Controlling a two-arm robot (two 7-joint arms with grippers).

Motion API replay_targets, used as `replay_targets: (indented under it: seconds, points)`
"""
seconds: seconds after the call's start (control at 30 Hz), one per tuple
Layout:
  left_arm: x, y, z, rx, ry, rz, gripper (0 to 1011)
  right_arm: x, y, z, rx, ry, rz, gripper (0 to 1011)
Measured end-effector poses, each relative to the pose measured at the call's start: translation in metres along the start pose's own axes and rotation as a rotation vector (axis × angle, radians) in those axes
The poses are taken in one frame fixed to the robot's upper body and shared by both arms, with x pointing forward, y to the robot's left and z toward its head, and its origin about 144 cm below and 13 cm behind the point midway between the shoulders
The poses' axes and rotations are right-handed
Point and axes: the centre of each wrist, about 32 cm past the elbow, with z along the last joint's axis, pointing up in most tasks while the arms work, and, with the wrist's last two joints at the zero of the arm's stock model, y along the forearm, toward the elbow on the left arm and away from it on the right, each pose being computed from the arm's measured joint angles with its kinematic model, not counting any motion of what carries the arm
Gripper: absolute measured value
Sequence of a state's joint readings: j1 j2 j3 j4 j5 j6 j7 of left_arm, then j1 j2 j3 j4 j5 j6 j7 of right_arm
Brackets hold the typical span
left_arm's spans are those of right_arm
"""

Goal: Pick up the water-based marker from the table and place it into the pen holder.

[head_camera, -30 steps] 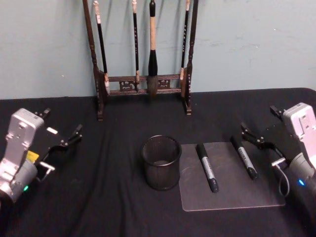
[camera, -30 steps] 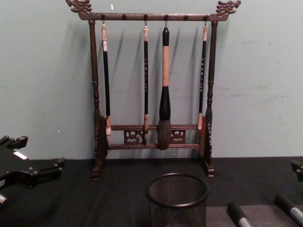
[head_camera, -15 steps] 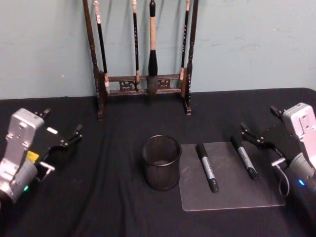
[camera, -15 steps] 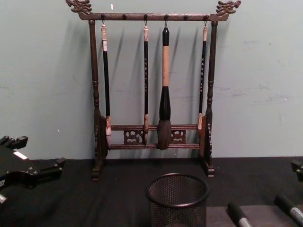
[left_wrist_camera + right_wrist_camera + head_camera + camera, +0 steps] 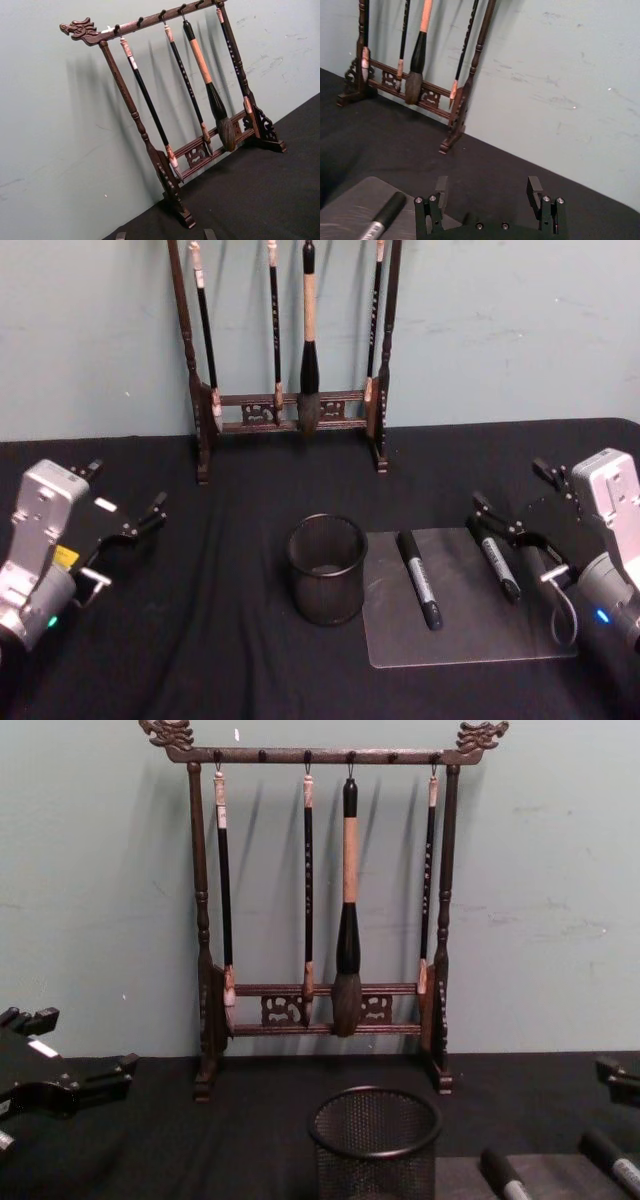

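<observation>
Two black markers lay on one pale mat [image 5: 500, 635] on the black bench [image 5: 230, 640], roughly parallel and apart from each other: the inner marker [image 5: 419, 578] near the single pen holder [image 5: 327, 590], the outer marker [image 5: 495, 560] toward the mat's right side. Which of them was the water-based one could not be told. Either looked light and stiff, a smooth round plastic barrel apt to roll on the slick mat or slip in a loose pinch, and not fragile. The best hold seemed to be across the middle of the barrel, at the grey label band, so that it would hang balanced and could be tipped end-down into the mesh cup. The right gripper [image 5: 507, 483] hovered just beside the outer marker's far end, its jaws spread wide and holding nothing. The left gripper [image 5: 128, 485] sat parked at the bench's left side, jaws also wide and empty. Behind stood one wooden brush rack [image 5: 290, 398] with four brushes hanging from it.
</observation>
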State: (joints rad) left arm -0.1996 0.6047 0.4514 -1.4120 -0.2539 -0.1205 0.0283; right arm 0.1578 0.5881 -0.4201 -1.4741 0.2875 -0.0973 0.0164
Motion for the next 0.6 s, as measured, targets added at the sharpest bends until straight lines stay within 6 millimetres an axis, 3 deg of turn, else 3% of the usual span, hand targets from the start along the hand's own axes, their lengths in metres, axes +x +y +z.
replay_targets:
  seconds: [0.6]
  points:
    - [0.000, 0.000, 0.000, 0.000, 0.000, 0.000, 1009, -0.022, -0.002, -0.001, 0.014, 0.107, 0.100, 1002]
